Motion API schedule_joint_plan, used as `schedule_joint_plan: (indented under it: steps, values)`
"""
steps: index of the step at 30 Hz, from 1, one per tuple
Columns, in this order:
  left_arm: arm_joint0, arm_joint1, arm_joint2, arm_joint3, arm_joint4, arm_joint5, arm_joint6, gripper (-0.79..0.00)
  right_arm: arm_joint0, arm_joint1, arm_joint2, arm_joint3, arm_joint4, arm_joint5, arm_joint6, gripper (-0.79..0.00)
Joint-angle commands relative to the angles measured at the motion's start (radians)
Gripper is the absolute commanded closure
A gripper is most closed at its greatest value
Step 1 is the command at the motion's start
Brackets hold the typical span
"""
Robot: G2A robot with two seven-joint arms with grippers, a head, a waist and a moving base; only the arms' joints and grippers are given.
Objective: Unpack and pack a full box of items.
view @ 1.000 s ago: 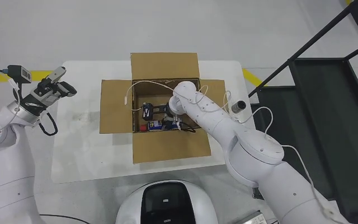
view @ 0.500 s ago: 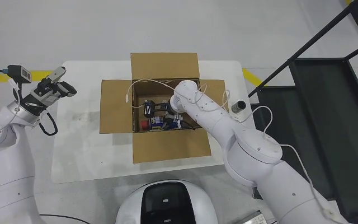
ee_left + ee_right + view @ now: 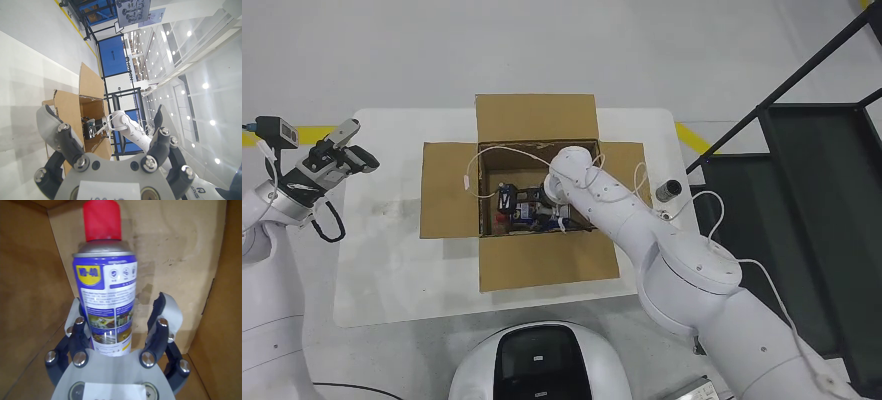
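An open cardboard box (image 3: 537,115) stands in the middle of the white table (image 3: 392,260), flaps spread. My right gripper (image 3: 510,197) is down inside it. In the right wrist view the right gripper (image 3: 119,300) is open around a blue spray can (image 3: 107,291) with a red cap. One finger (image 3: 78,321) rests against the can, and the other (image 3: 160,313) stands a little apart from it. The box's brown walls (image 3: 179,256) surround them. My left gripper (image 3: 358,146) hangs open and holds nothing beyond the table's left edge, its fingers (image 3: 47,117) spread, looking toward the box (image 3: 68,106).
A black metal stair frame (image 3: 802,130) stands close to the table's right side. Bare table surface lies to the left of the box and in front of it. A yellow floor line (image 3: 312,133) runs past the left arm.
The right gripper has shifted slightly inside the box, and the can now lies between its fingers. The left arm has not moved.
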Motion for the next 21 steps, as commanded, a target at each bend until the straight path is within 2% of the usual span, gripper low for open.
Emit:
schedule_joint_plan:
  steps: [1,10,14,21]
  values:
    - [0.000,0.000,0.000,0.000,0.000,0.000,0.000,-0.785,0.002,-0.001,0.001,0.002,-0.005,-0.007,-0.007,0.000]
    - [0.000,0.000,0.000,0.000,0.000,0.000,0.000,-0.785,0.030,0.015,0.015,0.011,-0.015,-0.099,-0.084,0.000]
    - [0.000,0.000,0.000,0.000,0.000,0.000,0.000,-0.785,0.052,0.036,0.024,0.026,-0.025,-0.154,-0.128,0.000]
    - [0.000,0.000,0.000,0.000,0.000,0.000,0.000,-0.785,0.070,0.089,0.033,-0.020,-0.016,-0.154,-0.223,0.000]
